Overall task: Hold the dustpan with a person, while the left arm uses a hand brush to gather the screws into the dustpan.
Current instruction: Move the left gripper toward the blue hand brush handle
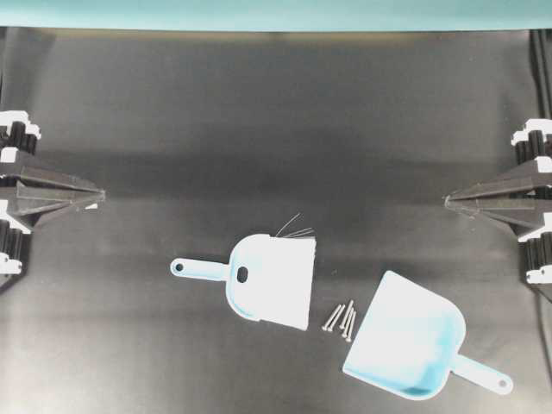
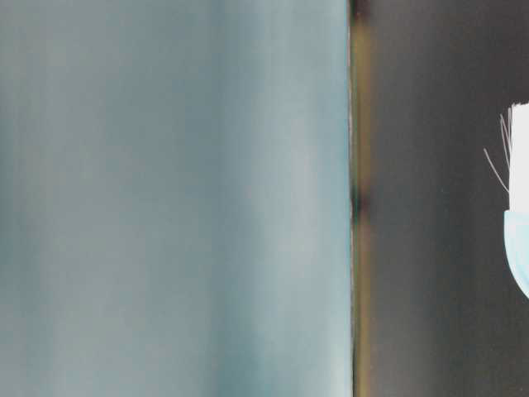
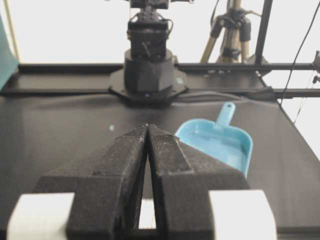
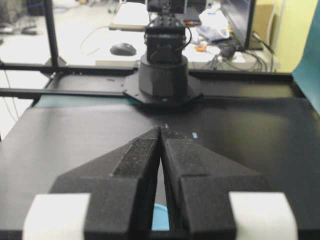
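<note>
On a black tabletop (image 1: 259, 103), the left end effector (image 1: 97, 197) sits at the left edge, tips pressed together and holding nothing. The brush (image 1: 263, 278) lies centre-near, four screws (image 1: 340, 317) just right of it, then the dustpan (image 1: 412, 345). The right end effector (image 1: 450, 202), likewise pinched together and empty, rests at the right edge.

You have a light-blue dustpan (image 1: 412, 349), a light-blue brush (image 1: 259, 276) with white bristles, silver-grey screws (image 1: 341, 318), a plain black table (image 1: 259, 112), and black grippers with white clips.
</note>
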`<state>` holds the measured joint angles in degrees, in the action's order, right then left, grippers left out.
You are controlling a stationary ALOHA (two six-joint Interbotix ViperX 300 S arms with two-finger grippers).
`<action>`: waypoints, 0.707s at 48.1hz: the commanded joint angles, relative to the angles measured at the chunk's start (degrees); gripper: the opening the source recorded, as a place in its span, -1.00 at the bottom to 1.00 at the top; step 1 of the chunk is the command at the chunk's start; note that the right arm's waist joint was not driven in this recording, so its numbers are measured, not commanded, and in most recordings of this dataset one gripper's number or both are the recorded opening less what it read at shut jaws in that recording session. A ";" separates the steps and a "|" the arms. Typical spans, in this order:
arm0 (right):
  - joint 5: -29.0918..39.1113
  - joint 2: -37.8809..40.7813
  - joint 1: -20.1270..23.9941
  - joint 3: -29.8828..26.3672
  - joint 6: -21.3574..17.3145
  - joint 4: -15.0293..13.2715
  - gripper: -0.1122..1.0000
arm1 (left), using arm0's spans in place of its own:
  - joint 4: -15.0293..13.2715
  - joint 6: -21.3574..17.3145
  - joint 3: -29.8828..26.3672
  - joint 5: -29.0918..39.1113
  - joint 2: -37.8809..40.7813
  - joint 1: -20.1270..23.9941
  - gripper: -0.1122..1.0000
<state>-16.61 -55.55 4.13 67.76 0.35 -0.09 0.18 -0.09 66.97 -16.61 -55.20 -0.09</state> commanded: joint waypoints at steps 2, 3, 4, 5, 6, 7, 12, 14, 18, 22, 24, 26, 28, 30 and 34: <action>0.62 0.44 0.00 0.35 -0.18 0.00 -0.73 | 2.46 0.79 -0.70 0.18 3.25 -0.53 -0.70; 1.58 0.44 0.00 0.62 -0.09 0.00 -0.74 | 2.46 0.79 -0.79 0.53 4.22 -0.62 -0.72; 2.72 0.26 0.00 0.88 0.00 -0.09 -0.76 | 2.46 0.88 -0.88 0.70 5.10 -0.53 -0.77; 4.13 0.18 0.00 0.97 0.09 0.00 -0.79 | 2.46 0.88 -0.97 1.05 5.98 -0.53 -0.80; 5.63 0.09 0.00 1.05 0.00 0.00 -0.79 | 2.46 0.97 -1.05 1.23 7.03 -0.53 -0.80; 7.12 -0.09 0.00 1.05 -0.09 0.00 -0.79 | 2.46 1.05 -1.14 1.67 8.09 -0.53 -0.80; 13.97 -0.70 0.00 1.41 -0.26 0.00 -0.79 | 2.46 1.05 -1.85 3.78 14.41 -0.53 -0.80; 16.61 -1.23 0.00 2.02 -0.35 0.00 -0.79 | 2.46 1.05 -2.11 4.39 16.61 -0.53 -0.80; 19.07 -2.64 0.00 2.81 -0.44 -0.09 -0.79 | 2.46 0.88 -2.72 4.31 20.65 -0.53 -0.80; 19.42 -4.48 0.00 4.13 -0.44 0.00 -0.79 | 2.55 0.00 -2.81 3.25 24.26 -0.53 -0.80; 19.42 -5.63 0.00 4.83 -0.44 0.00 -0.79 | 2.55 -0.35 -2.55 1.76 25.84 -0.53 -0.80; 19.07 -7.29 0.00 5.80 -0.35 0.00 -0.79 | 2.64 -0.62 -2.11 -0.18 27.51 -0.53 -0.80; 18.63 -8.61 0.00 6.50 -0.35 -0.09 -0.79 | 2.55 -0.88 -1.49 -2.72 29.18 -0.62 -0.79; 18.28 -10.11 0.00 7.38 -0.26 0.00 -0.79 | 2.55 -0.97 -0.97 -5.62 31.03 -0.62 -0.79; 17.49 -13.10 0.00 9.05 -0.26 0.00 -0.79 | 2.55 -0.97 0.00 -11.34 35.60 -0.62 -0.74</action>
<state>2.02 -66.45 4.13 75.94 0.35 -0.09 2.55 -0.97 66.53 -21.88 -23.99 -0.62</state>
